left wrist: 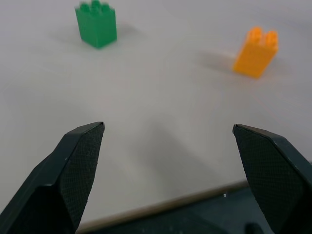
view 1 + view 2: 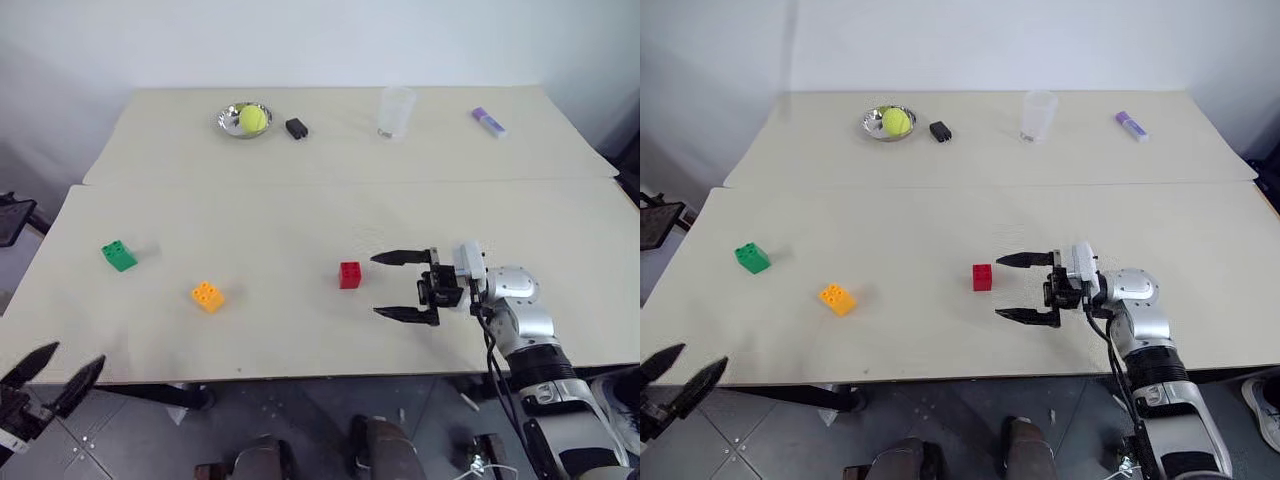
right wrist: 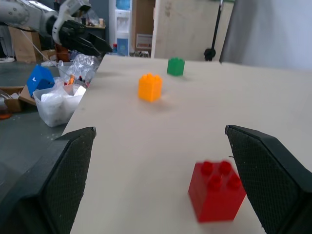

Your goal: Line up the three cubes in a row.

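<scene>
Writing: I can read none on any item.
Right gripper: I see it level over the table, pointing left, fingers spread wide, holding nothing.
Left gripper: off the table's near left edge, fingers apart, empty.
Red cube: just beyond the right fingertips, untouched.
Orange cube: left of red.
Green cube: farthest left.

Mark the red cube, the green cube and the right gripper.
red cube (image 2: 350, 275), left eye view, front face.
green cube (image 2: 118, 256), left eye view, top.
right gripper (image 2: 386, 285), left eye view, gap between fingertips.
</scene>
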Available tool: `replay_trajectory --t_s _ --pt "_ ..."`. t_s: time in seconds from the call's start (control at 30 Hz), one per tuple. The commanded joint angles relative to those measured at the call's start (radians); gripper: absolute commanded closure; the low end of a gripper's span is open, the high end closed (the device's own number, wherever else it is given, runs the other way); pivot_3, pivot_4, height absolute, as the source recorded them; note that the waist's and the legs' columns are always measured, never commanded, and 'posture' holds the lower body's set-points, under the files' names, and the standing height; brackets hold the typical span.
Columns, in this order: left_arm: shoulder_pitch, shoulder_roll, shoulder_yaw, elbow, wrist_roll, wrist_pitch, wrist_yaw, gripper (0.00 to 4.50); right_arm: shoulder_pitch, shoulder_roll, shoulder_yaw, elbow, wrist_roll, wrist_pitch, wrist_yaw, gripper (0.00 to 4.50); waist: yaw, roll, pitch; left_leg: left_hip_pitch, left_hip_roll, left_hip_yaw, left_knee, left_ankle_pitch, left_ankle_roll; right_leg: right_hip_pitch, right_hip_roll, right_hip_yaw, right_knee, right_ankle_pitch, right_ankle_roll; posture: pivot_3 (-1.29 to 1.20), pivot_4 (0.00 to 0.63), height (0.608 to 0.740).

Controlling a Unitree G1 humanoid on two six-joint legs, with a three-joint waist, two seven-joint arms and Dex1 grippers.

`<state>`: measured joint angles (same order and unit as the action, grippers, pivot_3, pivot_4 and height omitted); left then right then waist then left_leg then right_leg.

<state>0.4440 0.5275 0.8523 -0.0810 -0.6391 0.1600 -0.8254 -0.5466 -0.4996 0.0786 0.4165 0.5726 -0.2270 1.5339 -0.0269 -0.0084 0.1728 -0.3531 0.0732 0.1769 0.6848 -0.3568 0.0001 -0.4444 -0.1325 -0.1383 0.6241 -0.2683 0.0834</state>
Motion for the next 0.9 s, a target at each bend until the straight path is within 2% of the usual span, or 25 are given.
replay_trajectory --t_s 0.03,0.17,0.33,0.4,0.47,0.67,0.8,0.9 --pt "-0.048 0.003 0.047 0.051 0.000 -0.032 0.087 0.00 -0.008 0.010 -0.015 -0.044 0.030 -0.008 0.080 0.04 -0.002 0.000 0.000 0.000 0.000 0.000 0.000 0.000 0.000 0.000 0.000 0.000 0.001 0.000 0.000 0.00 0.150 0.740" --pt "-0.144 -0.003 -0.023 0.050 0.059 -0.025 0.204 0.00 -0.025 0.018 -0.028 -0.038 0.022 -0.001 0.069 0.04 -0.004 0.000 0.000 0.000 -0.001 0.001 0.000 -0.001 -0.001 0.000 0.002 -0.001 0.003 0.000 0.000 0.00 0.150 0.740" --pt "-0.325 -0.020 -0.090 0.038 0.126 0.040 0.455 0.00 -0.049 0.024 -0.036 -0.015 0.007 -0.007 0.058 0.04 -0.001 -0.001 -0.001 0.000 -0.002 0.001 0.000 0.000 -0.001 0.000 0.001 -0.001 0.004 0.000 0.000 0.00 0.150 0.740" --pt "-0.425 -0.079 -0.158 -0.038 0.160 0.126 0.633 0.00 -0.056 0.027 -0.034 -0.020 0.001 -0.003 0.049 0.04 0.000 -0.001 -0.001 0.000 -0.002 0.001 0.000 0.000 -0.001 0.001 0.001 -0.001 0.004 0.001 0.001 0.00 0.150 0.740" --pt "-0.488 -0.135 -0.206 -0.094 0.174 0.186 0.741 0.00 -0.059 0.032 -0.034 -0.028 -0.003 0.004 0.038 0.04 0.001 -0.002 -0.001 0.000 -0.004 0.000 0.000 0.000 0.000 0.001 0.000 0.000 0.004 0.002 0.003 0.00 0.150 0.740" --pt "-0.544 -0.174 -0.276 -0.112 0.226 0.258 0.850 0.00 -0.054 0.041 -0.033 -0.053 -0.009 0.023 0.027 0.04 -0.013 -0.003 -0.001 0.000 -0.004 0.002 0.000 -0.001 0.000 0.000 0.002 0.001 0.003 0.004 0.007 0.00 0.150 0.740" --pt "-0.695 -0.173 -0.309 0.034 0.338 0.213 0.990 0.00 -0.027 0.042 -0.025 -0.082 -0.015 0.042 0.019 0.04 0.002 -0.003 -0.001 0.000 -0.004 0.002 0.000 0.000 0.000 0.001 0.002 0.001 0.003 0.004 0.007 0.00 0.150 0.740" --pt "-0.755 -0.174 -0.324 0.094 0.366 0.206 1.010 0.00 -0.023 0.041 -0.028 -0.091 -0.020 0.048 0.011 0.04 0.008 -0.003 -0.001 -0.001 -0.006 0.002 0.001 0.001 0.002 0.001 0.001 0.002 0.002 0.004 0.007 0.00 0.150 0.740"
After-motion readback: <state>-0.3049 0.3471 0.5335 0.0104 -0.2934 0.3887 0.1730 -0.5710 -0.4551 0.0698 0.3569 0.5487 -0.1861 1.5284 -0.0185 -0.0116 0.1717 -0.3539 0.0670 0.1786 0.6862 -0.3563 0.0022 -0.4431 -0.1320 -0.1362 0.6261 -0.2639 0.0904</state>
